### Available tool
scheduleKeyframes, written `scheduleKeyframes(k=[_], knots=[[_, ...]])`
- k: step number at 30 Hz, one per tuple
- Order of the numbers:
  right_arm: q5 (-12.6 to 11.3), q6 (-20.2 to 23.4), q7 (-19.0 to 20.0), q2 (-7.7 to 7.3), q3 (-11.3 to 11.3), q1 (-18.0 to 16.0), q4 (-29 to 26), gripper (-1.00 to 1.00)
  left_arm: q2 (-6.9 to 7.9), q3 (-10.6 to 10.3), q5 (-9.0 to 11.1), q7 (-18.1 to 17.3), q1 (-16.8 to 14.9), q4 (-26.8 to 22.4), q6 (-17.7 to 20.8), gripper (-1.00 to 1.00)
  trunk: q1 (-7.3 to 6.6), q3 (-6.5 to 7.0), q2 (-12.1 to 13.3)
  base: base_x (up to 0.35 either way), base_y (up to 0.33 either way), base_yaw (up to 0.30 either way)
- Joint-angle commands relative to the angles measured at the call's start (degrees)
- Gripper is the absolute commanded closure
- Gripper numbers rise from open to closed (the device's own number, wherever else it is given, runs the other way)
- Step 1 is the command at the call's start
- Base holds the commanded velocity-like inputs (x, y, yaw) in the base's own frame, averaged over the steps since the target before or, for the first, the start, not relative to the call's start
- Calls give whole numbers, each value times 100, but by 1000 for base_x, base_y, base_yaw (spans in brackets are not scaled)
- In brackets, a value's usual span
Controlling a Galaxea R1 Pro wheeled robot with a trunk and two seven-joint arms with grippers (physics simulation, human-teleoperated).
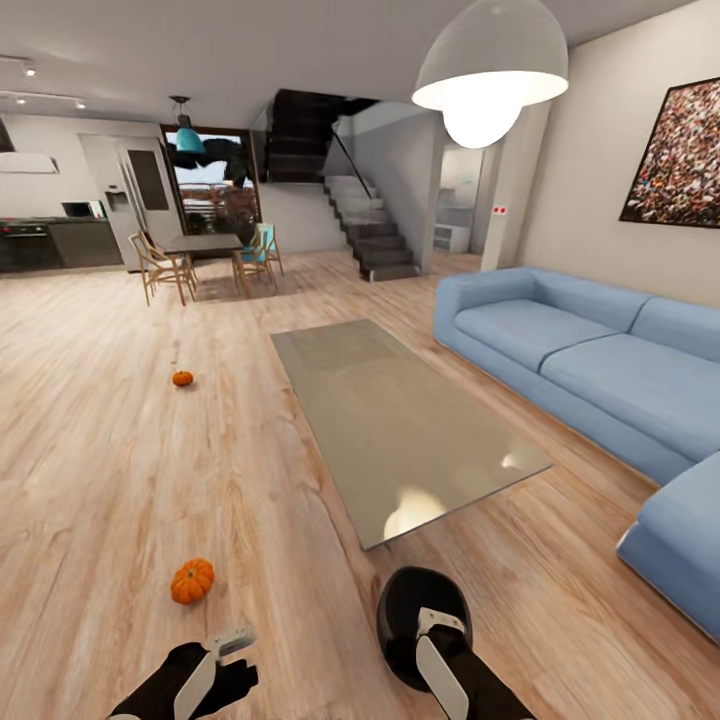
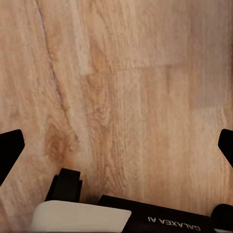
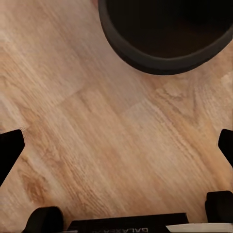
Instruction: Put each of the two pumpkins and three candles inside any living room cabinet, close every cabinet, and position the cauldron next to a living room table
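The floor (image 1: 120, 450) is smooth, light wood planks with visible grain. The low table (image 1: 400, 430) at 12 o'clock has a glossy, reflective top. The sofa (image 1: 600, 370) at 2 o'clock looks like matt blue cloth. The cauldron (image 3: 165, 34) is matt black.

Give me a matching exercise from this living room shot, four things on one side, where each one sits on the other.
Things:
1. near pumpkin
2. far pumpkin
3. cauldron
4. sofa

Places:
A. along the wall under the picture
B. floor by the glass table's near end, beside the right arm
C. floor, just ahead of the left arm
D. floor, out toward the dining chairs

Pairs: 1-C, 2-D, 3-B, 4-A
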Motion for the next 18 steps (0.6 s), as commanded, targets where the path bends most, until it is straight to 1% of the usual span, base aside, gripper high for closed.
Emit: scheduleKeyframes(k=[1, 14, 18], knots=[[-1, -1, 1, -1, 0, 0, 1, -100, 3, 0, -1, 0, 0, 0, 0, -100, -23, 11, 41, 0, 0, 195], [8, -10, 2, -14, 0, 0, 2, -100, 9, 8, -1, -5, 0, 0, 13, -100, -308, 138, 563, 0, 0, 156], [4, -108, 10, -29, 0, 0, 13, -100, 7, 2, -1, -7, 0, 0, 25, -100, -308, 119, 563, 0, 0, 90]])
